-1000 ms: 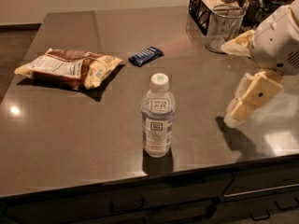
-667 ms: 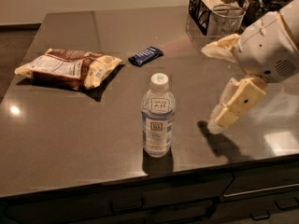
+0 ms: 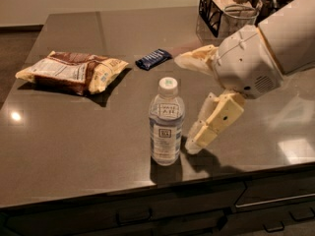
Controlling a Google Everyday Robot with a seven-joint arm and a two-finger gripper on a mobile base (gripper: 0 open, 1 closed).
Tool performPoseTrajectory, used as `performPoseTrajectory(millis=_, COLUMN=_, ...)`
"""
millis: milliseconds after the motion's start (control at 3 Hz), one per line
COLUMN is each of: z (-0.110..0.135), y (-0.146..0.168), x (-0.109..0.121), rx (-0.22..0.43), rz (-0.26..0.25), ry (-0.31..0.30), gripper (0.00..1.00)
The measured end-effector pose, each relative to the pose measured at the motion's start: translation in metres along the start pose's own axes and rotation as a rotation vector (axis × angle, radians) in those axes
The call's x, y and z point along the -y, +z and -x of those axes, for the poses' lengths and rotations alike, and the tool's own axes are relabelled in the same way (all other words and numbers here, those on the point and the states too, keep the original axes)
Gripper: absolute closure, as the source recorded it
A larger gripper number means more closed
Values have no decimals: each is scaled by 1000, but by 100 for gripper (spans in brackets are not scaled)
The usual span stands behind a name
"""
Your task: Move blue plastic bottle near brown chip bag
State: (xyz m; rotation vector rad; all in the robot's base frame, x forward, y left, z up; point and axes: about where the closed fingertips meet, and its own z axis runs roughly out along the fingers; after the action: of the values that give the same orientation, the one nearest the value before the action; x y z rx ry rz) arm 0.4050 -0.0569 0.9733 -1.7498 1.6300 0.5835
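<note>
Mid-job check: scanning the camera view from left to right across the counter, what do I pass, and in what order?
brown chip bag → blue plastic bottle → tool, open, close beside the bottle on its right. The dark-blue snack bar wrapper overlaps the bottle's span, so it is left out of the order.

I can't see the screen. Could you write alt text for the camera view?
A robot's open cream gripper is just right of an upright blue plastic bottle near the front edge of a dark counter. A brown chip bag lies flat at back left, with a dark-blue snack bar wrapper behind the bottle.
</note>
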Motion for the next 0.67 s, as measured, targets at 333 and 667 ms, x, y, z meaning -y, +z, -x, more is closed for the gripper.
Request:
performPoseTrajectory(millis=333, z=6, y=24, x=-3, rx=25, rz=46, ry=11, gripper=0)
performPoseTrajectory(millis=667, z=5, y=42, x=-3, rx=40, rz=87, ry=36, gripper=0)
